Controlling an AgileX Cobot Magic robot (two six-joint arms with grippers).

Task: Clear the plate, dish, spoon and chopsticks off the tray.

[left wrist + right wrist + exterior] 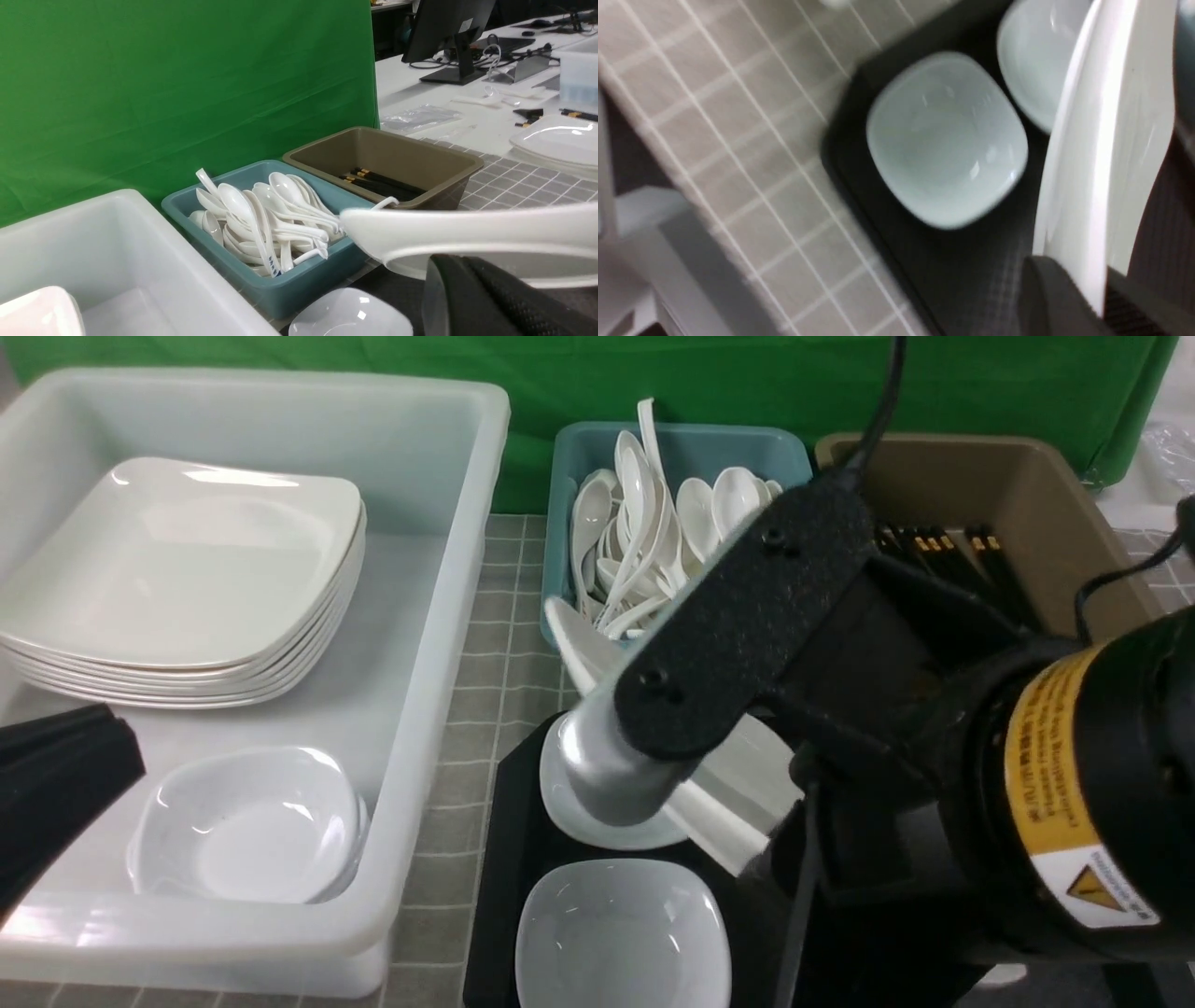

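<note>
Right gripper [1087,298] clamps the plate [1111,140] — teal bin [560,504] holds spoons [635,523], brown bin [1046,495] seemingly chopsticks [943,546]; left gripper [117,756] closed.

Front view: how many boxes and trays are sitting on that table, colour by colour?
White tub: 1
Teal bin: 1
Brown bin: 1
Black tray: 1
Total: 4
</note>
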